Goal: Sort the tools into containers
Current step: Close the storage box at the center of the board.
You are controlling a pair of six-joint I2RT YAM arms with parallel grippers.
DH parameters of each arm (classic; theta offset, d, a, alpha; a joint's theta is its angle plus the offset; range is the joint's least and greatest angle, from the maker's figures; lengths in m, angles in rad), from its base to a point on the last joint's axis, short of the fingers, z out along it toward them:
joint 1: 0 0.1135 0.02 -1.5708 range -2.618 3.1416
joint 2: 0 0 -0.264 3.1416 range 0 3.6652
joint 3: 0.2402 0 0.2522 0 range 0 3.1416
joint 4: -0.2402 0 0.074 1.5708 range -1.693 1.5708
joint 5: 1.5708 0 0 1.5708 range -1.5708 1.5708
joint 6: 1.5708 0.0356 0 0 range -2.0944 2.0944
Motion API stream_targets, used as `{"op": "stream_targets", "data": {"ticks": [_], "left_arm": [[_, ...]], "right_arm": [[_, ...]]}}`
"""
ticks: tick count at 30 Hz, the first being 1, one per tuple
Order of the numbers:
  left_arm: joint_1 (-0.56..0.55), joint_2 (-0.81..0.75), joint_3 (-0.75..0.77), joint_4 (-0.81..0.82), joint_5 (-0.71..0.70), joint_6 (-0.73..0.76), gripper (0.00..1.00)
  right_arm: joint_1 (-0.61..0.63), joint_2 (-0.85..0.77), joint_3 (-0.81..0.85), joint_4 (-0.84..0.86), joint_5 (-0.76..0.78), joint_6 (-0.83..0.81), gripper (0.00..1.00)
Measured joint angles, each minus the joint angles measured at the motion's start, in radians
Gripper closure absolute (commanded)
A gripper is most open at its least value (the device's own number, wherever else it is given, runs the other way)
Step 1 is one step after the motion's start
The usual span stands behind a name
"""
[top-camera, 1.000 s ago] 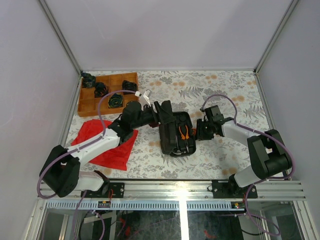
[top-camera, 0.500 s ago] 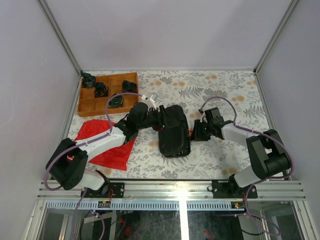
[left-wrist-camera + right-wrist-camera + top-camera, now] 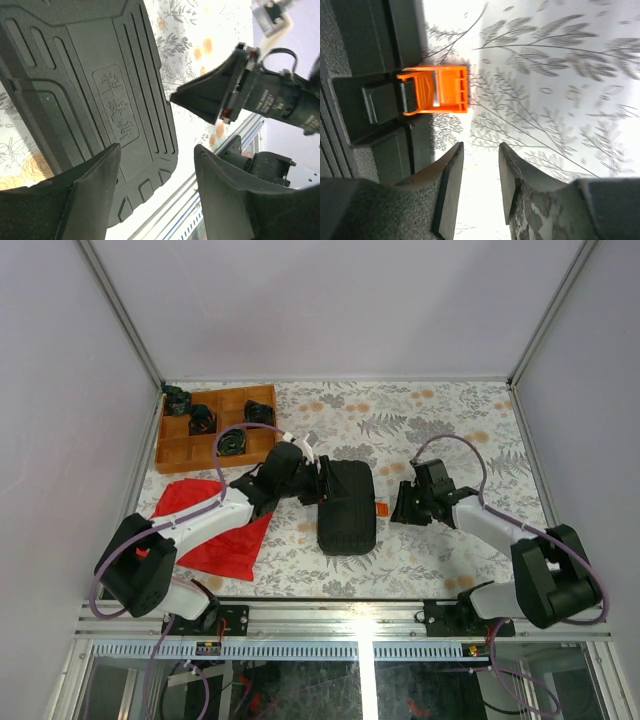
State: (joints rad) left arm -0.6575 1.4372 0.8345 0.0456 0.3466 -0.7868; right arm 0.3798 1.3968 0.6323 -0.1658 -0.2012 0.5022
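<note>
Closed tool case (image 3: 347,506) at the middle of the table (image 3: 450,430), a gripper on either side.

Its ribbed lid is down, so the contents are hidden; the orange latch (image 3: 436,90) sticks out on its right side. The left gripper (image 3: 155,150) is spread wide over the lid, empty. The right gripper (image 3: 479,150), narrowly parted and empty, sits just beside the latch. The wooden tray (image 3: 175,455) in the far-left corner holds small dark items in several compartments.

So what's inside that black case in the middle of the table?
Nothing inside shows: the black case is shut. Only its ribbed lid and the orange latch on its side are visible; any contents are covered.
</note>
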Motion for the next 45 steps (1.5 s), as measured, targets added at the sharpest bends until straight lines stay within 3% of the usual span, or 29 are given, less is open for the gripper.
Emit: {"op": "stream_targets", "data": {"ticks": [4,10,15,21,26,33,39,45], "left_arm": [[-0.014,0.019,0.081,-0.096,-0.070,0.064,0.37],[-0.093,0.077,0.183,-0.208,-0.173,0.143,0.37],[-0.139,0.149,0.260,-0.264,-0.242,0.188,0.51],[-0.155,0.185,0.249,-0.311,-0.359,0.204,0.52],[-0.155,0.185,0.216,-0.313,-0.417,0.216,0.51],[-0.161,0.185,0.195,-0.276,-0.446,0.227,0.49],[-0.165,0.182,0.176,-0.238,-0.462,0.228,0.46],[-0.168,0.185,0.173,-0.228,-0.472,0.238,0.49]], "right_arm": [[0.000,-0.111,-0.010,-0.040,0.108,0.010,0.55],[0.000,-0.241,-0.077,-0.009,0.151,0.061,0.52],[0.000,-0.274,-0.127,0.022,0.169,0.125,0.50],[0.000,-0.315,-0.219,0.114,0.182,0.219,0.50],[0.000,-0.285,-0.246,0.178,0.171,0.262,0.48],[-0.002,-0.224,-0.254,0.286,0.132,0.298,0.32],[-0.048,-0.151,-0.253,0.370,0.077,0.311,0.31],[-0.119,-0.055,-0.241,0.494,-0.045,0.314,0.30]]}}
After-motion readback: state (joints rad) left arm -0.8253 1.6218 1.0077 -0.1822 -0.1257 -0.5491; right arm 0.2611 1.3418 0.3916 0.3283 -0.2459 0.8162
